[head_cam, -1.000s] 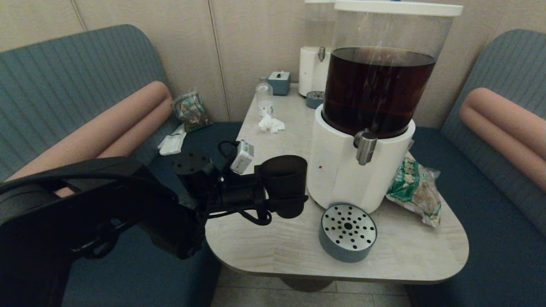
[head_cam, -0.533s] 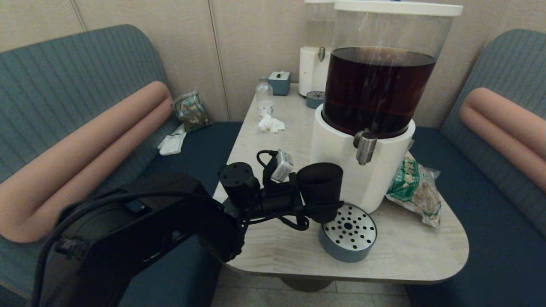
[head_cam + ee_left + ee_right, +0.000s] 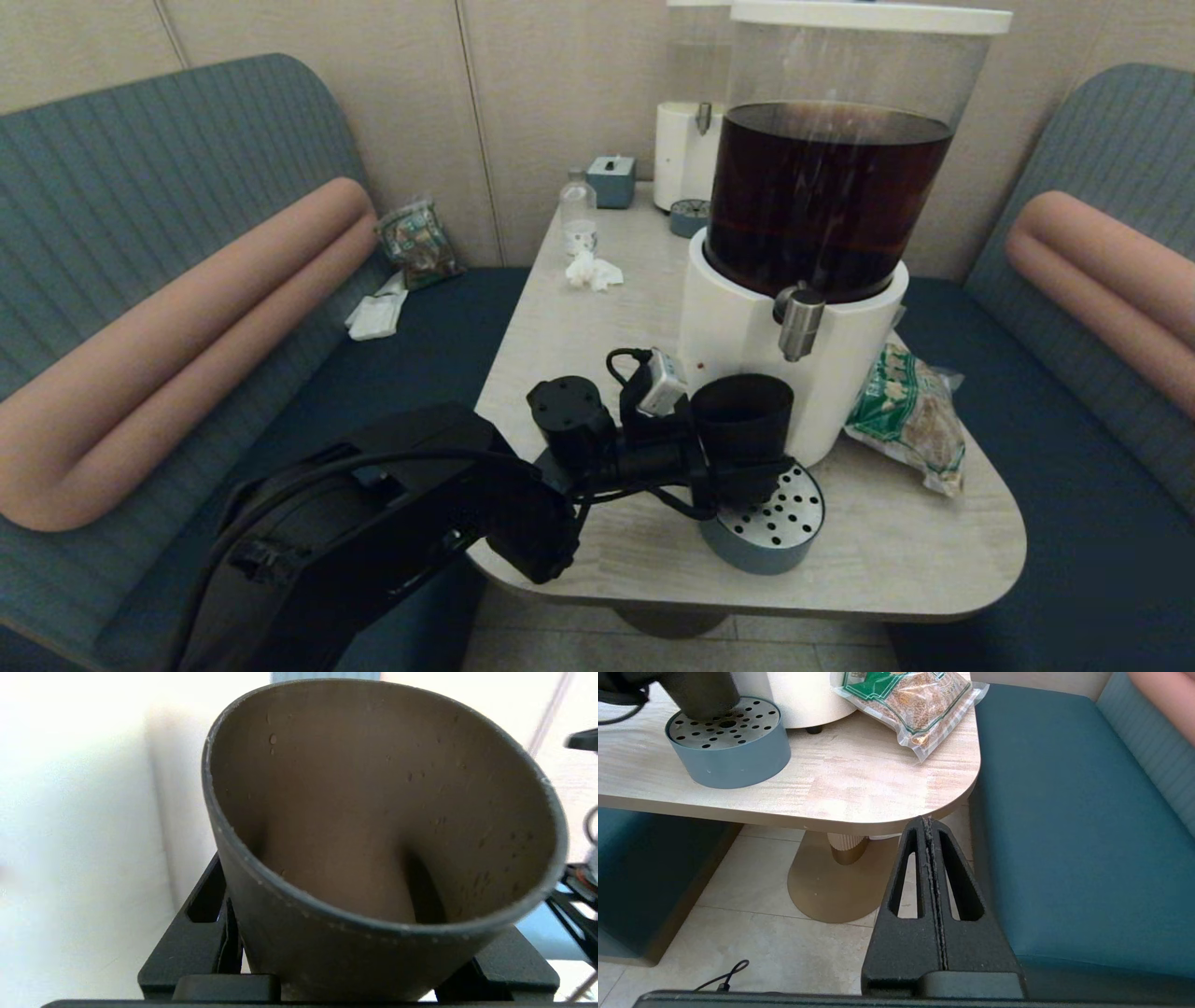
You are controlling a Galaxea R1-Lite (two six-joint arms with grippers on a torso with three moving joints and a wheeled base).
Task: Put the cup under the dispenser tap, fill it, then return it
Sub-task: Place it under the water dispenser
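The matte black cup point(image 3: 742, 420) stands upright in my left gripper point(image 3: 738, 467), which is shut on its lower body. It sits over the left part of the round grey drip tray point(image 3: 775, 527), close against the dispenser's white base point(image 3: 840, 373). The brushed-steel dispenser tap point(image 3: 800, 322) hangs above and slightly right of the cup's rim. The left wrist view looks into the cup point(image 3: 373, 812), whose inside shows only a few droplets. My right gripper point(image 3: 928, 826) is shut on nothing, low beside the table's near right corner.
A green snack bag point(image 3: 910, 415) lies right of the dispenser. At the table's back are a paler dispenser point(image 3: 686, 154), a clear bottle point(image 3: 579, 215), a tissue box point(image 3: 611, 179) and crumpled tissue point(image 3: 593, 271). Benches flank the table point(image 3: 887, 560).
My left arm has carried the cup rightward from the table's left side to the drip tray in front of the dispenser, and lowered it a little. The right arm has not moved.
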